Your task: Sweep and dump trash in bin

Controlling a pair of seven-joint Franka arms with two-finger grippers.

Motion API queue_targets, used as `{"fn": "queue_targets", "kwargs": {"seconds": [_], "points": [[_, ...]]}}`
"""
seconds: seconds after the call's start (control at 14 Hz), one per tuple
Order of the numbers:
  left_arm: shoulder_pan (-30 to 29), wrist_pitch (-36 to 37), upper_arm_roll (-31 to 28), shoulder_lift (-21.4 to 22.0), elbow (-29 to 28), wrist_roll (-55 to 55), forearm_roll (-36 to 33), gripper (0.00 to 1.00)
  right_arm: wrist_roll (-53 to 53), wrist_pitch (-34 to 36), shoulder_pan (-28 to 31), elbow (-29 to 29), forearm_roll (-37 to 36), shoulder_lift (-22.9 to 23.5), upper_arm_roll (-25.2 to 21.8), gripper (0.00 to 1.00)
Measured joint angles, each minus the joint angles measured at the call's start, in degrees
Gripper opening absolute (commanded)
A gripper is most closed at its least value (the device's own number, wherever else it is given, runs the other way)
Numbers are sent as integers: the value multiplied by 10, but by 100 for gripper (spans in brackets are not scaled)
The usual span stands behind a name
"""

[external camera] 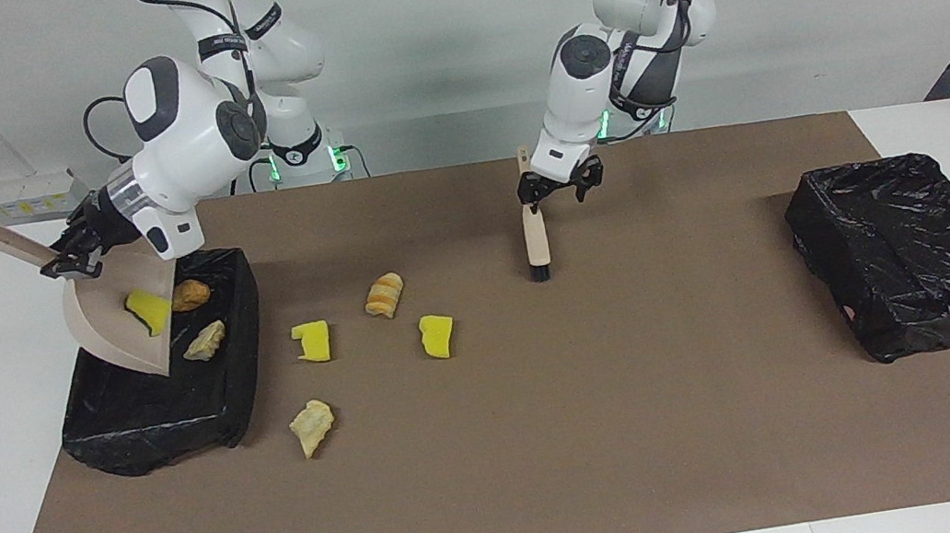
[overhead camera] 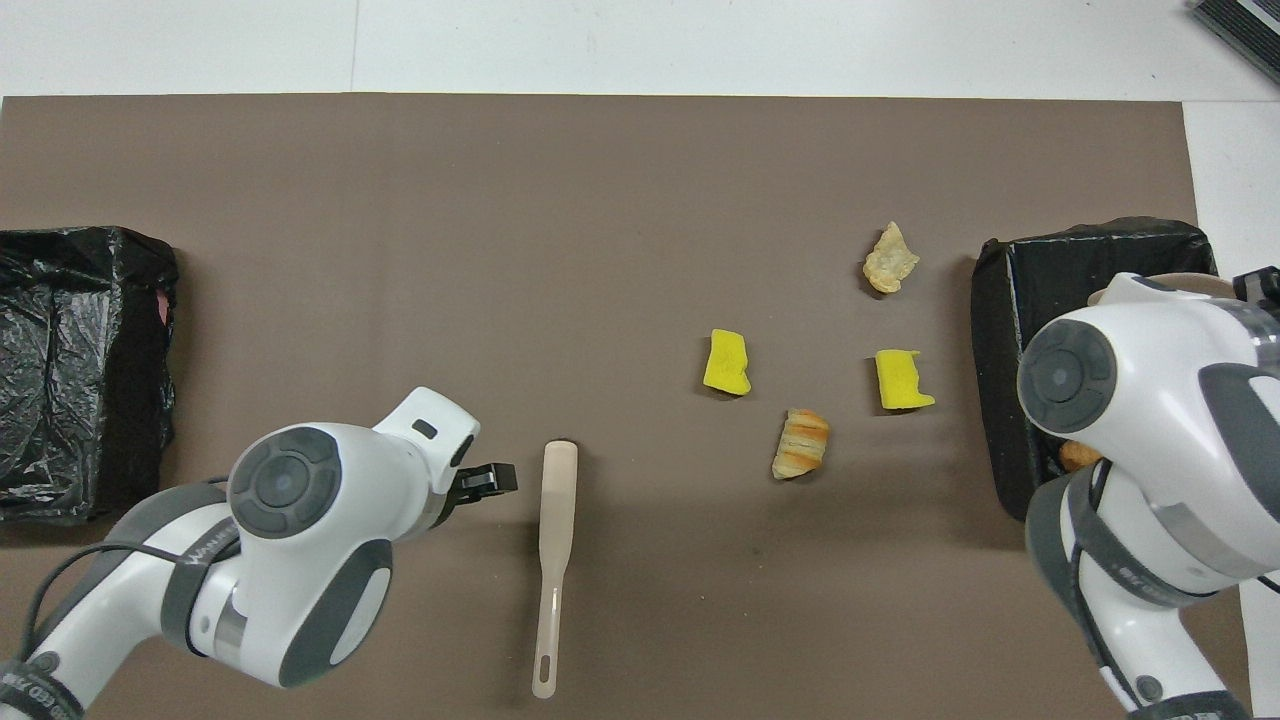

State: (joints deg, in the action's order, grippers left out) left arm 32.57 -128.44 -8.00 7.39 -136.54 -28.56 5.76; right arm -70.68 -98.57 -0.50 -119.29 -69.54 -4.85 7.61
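From the facing view, the right tool is pinched on the handle of the dustpan, which tilts down over the black-lined bin at the right arm's end of the counter. A yellow scrap lies on the pan. A brown lump and a tan lump sit at the pan's edge, over the bin; whether they rest in it I cannot tell. The left tool hangs with its fingers spread, holding nothing, beside the brush, which lies on the brown mat. A second bin stands at the left arm's end. The wall is plain and pale.

From overhead, the right arm hides the pan and its load. The brush lies flat, apart from the left tool. Four scraps rest on the mat near the first bin: two yellow wedges, a striped roll and a tan piece. White counter borders the mat.
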Motion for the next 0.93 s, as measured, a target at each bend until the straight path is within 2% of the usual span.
{"fn": "queue_targets", "kwargs": {"seconds": [0.36,0.57,0.72,0.93], "points": [[-106,1,-1,-5,0,139,0,100,-31,0,2,3,-72,2,-3,0],[-158,13,-2,-4,7,210,0,100,-45,0,1,11,-77,2,-2,0],[-192,58,-2,-3,37,257,0,100,-38,1,1,25,-64,3,-2,0],[-252,138,-3,1,103,333,0,100,-11,1,1,73,18,13,-2,0]]}}
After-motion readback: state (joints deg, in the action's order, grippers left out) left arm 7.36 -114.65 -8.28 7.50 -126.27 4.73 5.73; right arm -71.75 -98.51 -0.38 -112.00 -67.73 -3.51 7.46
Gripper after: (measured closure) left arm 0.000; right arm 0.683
